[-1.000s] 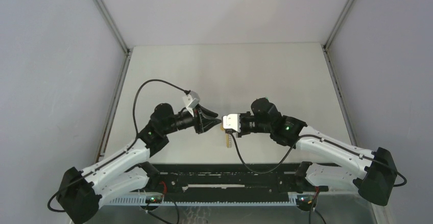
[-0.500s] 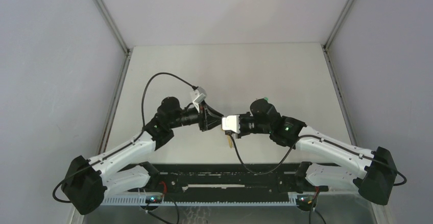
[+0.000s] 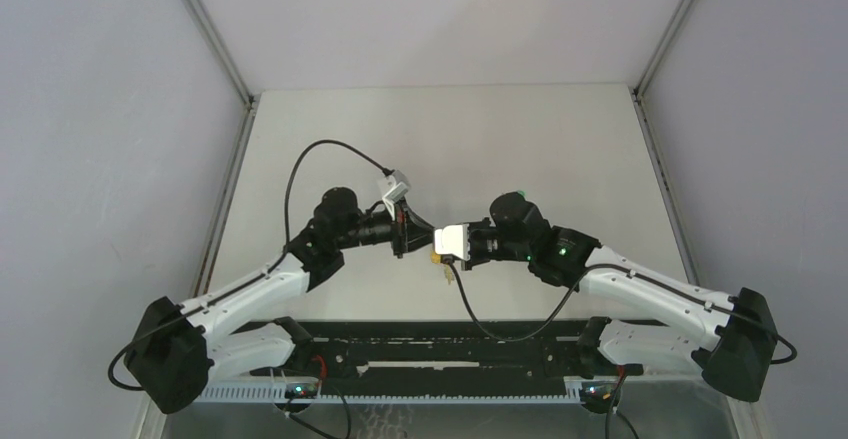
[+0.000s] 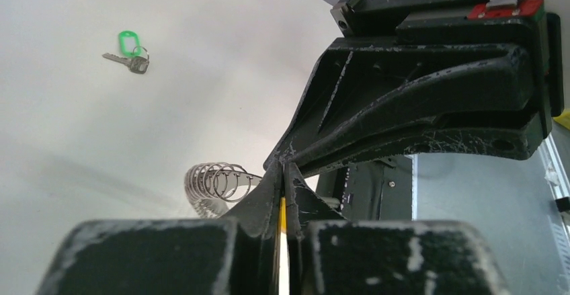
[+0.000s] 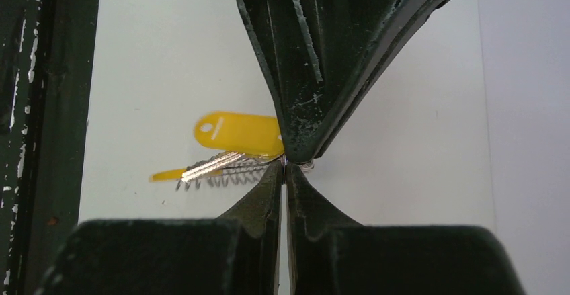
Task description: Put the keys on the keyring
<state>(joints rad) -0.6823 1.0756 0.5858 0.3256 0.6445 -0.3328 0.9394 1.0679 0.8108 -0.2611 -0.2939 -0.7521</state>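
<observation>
Green-headed key [image 4: 128,53] lies loose on the surface [image 4: 201,73], well apart, unthreaded | right jaws pinched shut on the coiled keyring [image 4: 214,182] | left jaws narrowed onto the yellow-headed key [image 5: 238,134] beside it | I judge neither key confirmed on.

The left gripper [image 4: 283,167] and right gripper [image 5: 285,171] meet tip to tip over the table [image 3: 500,139], blocking each other's path; keyring [image 4: 215,182] and yellow-tagged key [image 5: 238,134] dangle beneath. Open tabletop surrounds the lone green key [image 4: 128,52]. Walls [image 3: 100,159] hem three sides.
</observation>
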